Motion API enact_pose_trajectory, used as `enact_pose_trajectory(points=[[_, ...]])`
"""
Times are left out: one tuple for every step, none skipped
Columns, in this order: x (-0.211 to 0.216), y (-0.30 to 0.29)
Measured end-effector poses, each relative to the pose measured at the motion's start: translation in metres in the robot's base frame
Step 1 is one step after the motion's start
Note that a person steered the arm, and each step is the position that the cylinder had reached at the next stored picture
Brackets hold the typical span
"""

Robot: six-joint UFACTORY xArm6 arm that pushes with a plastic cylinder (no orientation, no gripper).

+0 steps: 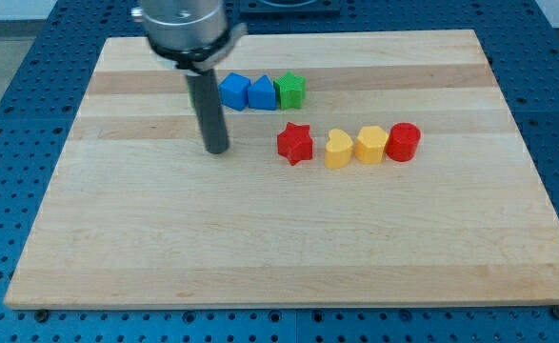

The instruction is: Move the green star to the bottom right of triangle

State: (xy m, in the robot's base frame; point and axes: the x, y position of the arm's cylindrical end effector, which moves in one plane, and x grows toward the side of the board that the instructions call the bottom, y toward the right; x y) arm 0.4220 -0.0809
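Note:
The green star [291, 90] sits near the view's top middle, touching the right side of a blue triangle block [262, 92]. A second blue block [233, 91] touches the triangle's left side, so the three form a row. My tip [217, 150] rests on the wooden board [117, 229], below and to the left of that row, about a block's width from the left blue block. It touches no block.
A red star [295, 143], a yellow heart [337, 150], a yellow block [371, 145] and a red cylinder [404, 142] form a second row below and right of the green star. The rod's mount [186, 24] hangs at the top.

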Motion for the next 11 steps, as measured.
enact_pose_trajectory(points=[[-0.008, 0.041], [-0.031, 0.072], [-0.046, 0.118], [-0.06, 0.165], [-0.108, 0.176], [-0.149, 0.172], [-0.154, 0.151], [-0.138, 0.122], [-0.125, 0.103], [-0.112, 0.1], [-0.09, 0.088]])
